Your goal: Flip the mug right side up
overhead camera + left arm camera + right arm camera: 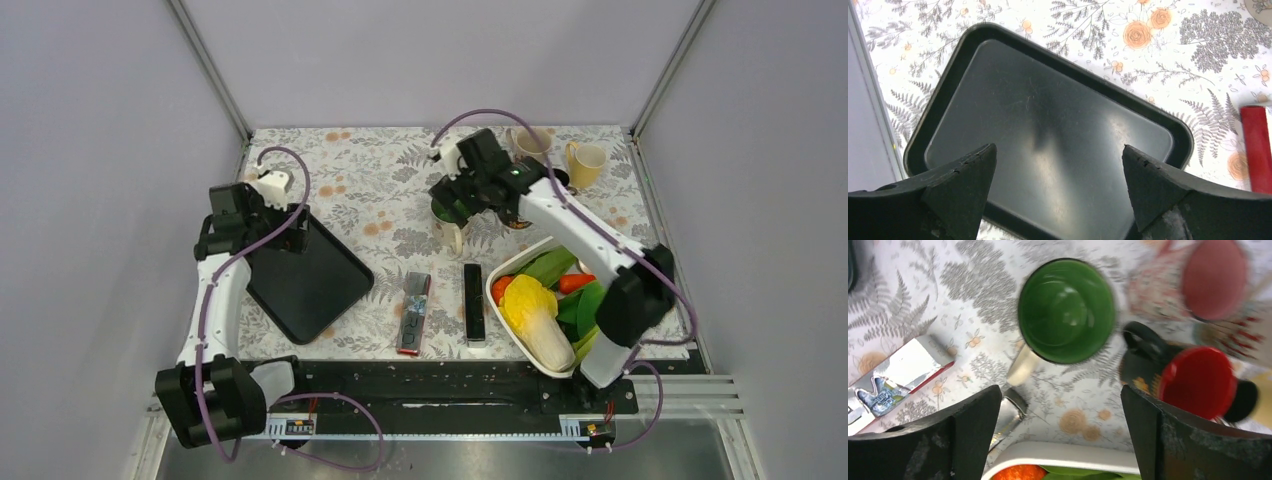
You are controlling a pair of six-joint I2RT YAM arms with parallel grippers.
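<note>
Green mug stands mouth-up on the table just beside the basket, directly beneath the right end effector, jaws wide and empty; the left end effector, also open and empty, hangs well apart.

Surface: we note a flower-patterned table | Left: black tray lying flat | Centre: green-lined mug standing mouth up | Near side: wrapped bar beside black remote, not touching | Right: white basket of vegetables | Far right: yellow mug, red-lined black mug.
</note>
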